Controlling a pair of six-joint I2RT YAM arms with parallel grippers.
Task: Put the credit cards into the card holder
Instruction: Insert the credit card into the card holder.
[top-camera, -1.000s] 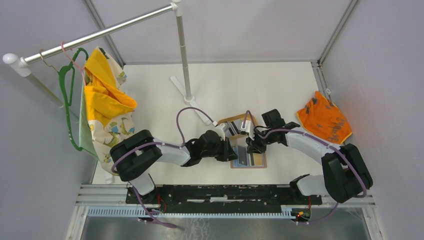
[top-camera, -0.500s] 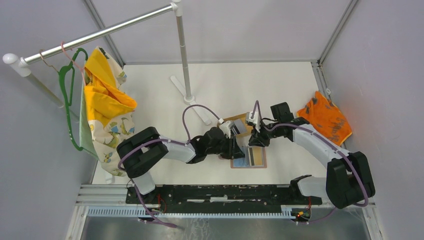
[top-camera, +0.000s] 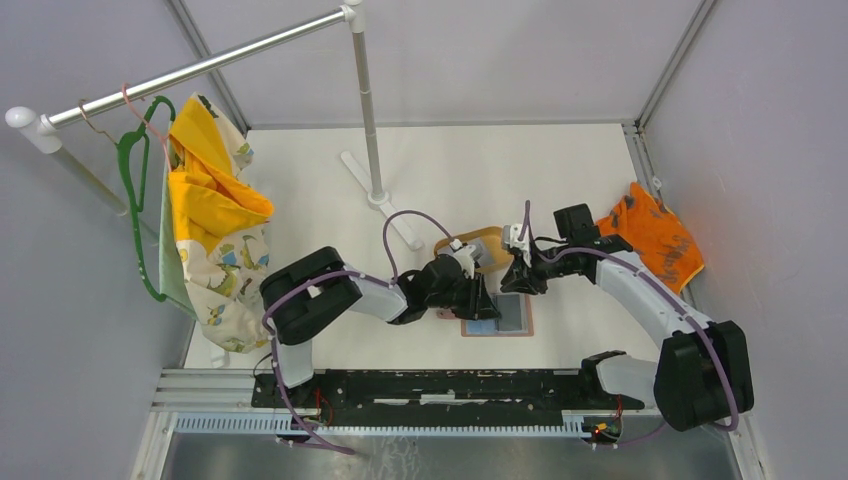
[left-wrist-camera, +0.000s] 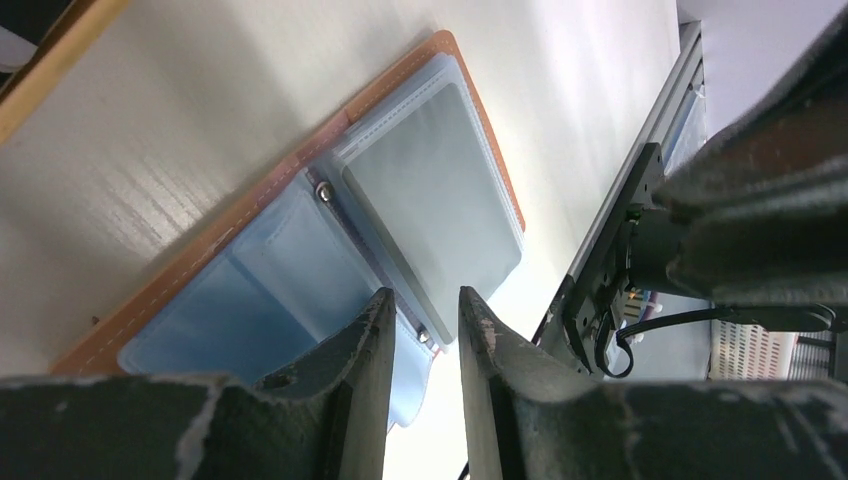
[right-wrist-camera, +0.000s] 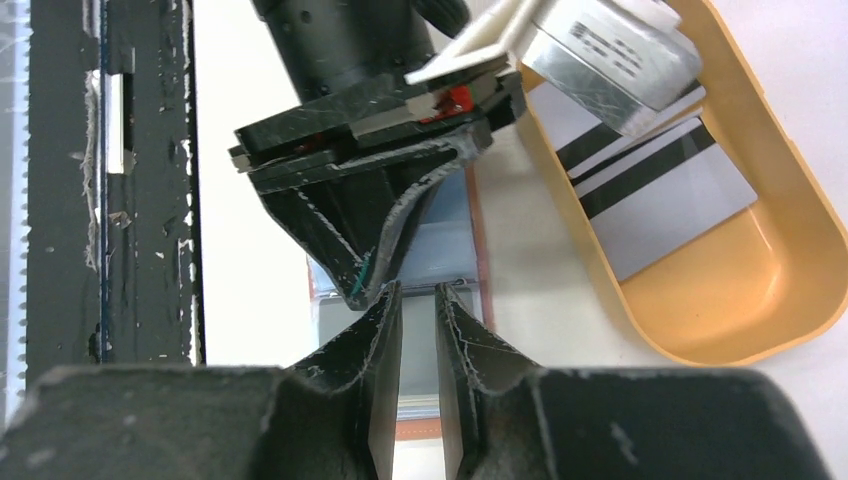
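The card holder lies open on the table, reddish-brown with clear sleeves. Blue shows under its left sleeve and grey under its right. My left gripper hangs low over its left half, jaws a little open with nothing between them. My right gripper is just above the holder's far edge, open by a narrow gap and empty, facing the left gripper. Credit cards, white with dark stripes, lie in the tan tray behind the holder.
The tan tray sits right behind the grippers. A clothes rack's foot and pole stand behind that. An orange cloth lies at the right, and yellow patterned cloth hangs at the left. A black rail runs along the near edge.
My left arm has reached further right over the holder and its jaws have opened. My right gripper has risen. The holder's face went from striped and gold to blue and grey.
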